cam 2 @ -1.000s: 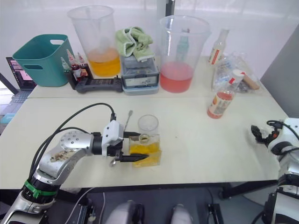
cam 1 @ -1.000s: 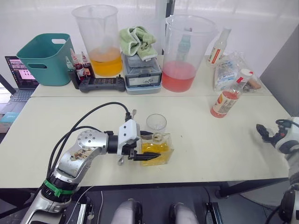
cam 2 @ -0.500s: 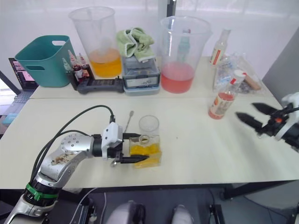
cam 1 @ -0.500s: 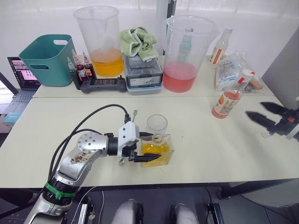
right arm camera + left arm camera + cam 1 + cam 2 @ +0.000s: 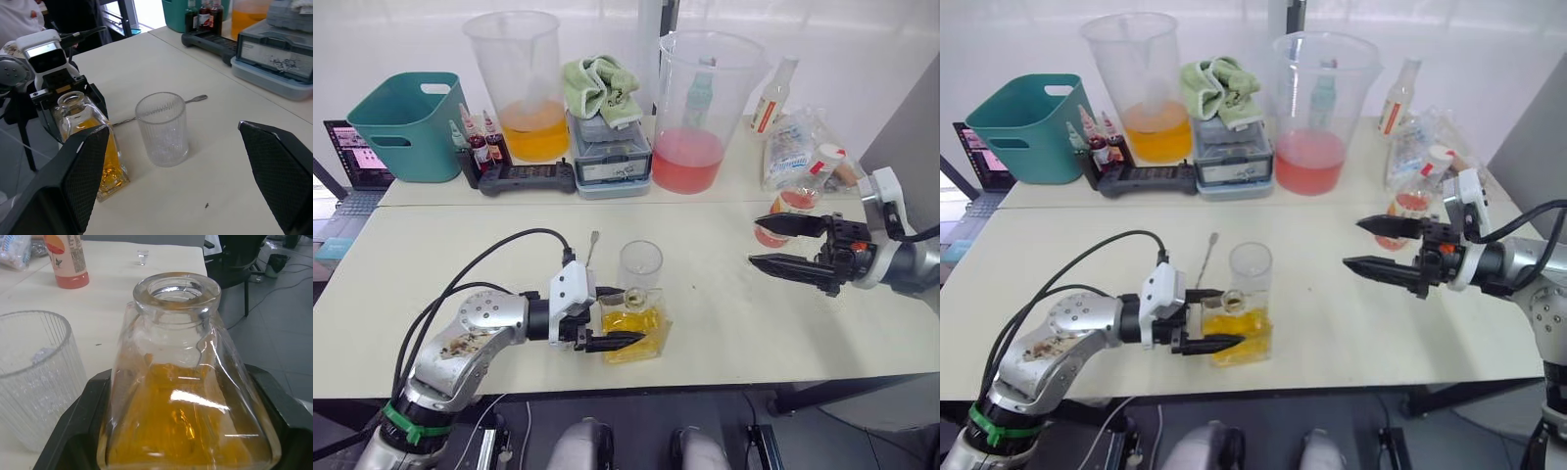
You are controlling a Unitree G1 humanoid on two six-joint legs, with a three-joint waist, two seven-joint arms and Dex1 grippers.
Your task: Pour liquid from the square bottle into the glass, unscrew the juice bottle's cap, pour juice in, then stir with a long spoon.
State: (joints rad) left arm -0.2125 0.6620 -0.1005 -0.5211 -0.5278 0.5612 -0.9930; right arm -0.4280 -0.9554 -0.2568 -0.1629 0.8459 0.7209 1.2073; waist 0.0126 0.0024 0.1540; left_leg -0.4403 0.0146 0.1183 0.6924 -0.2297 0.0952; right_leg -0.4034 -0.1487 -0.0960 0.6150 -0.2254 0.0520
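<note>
My left fingers (image 5: 607, 317) clasp the upright square bottle (image 5: 634, 321) at the surface's near edge, the glass (image 5: 640, 266) standing just beyond its neck, while my right fingers (image 5: 771, 242) hover spread by the juice bottle (image 5: 786, 211).

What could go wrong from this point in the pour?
The left gripper is clamped on the open-necked square bottle right beside the glass, so a clumsy tilt might knock the glass or spill yellow liquid on the table. The right gripper, open, sits close to the juice bottle and might tip it.
</note>
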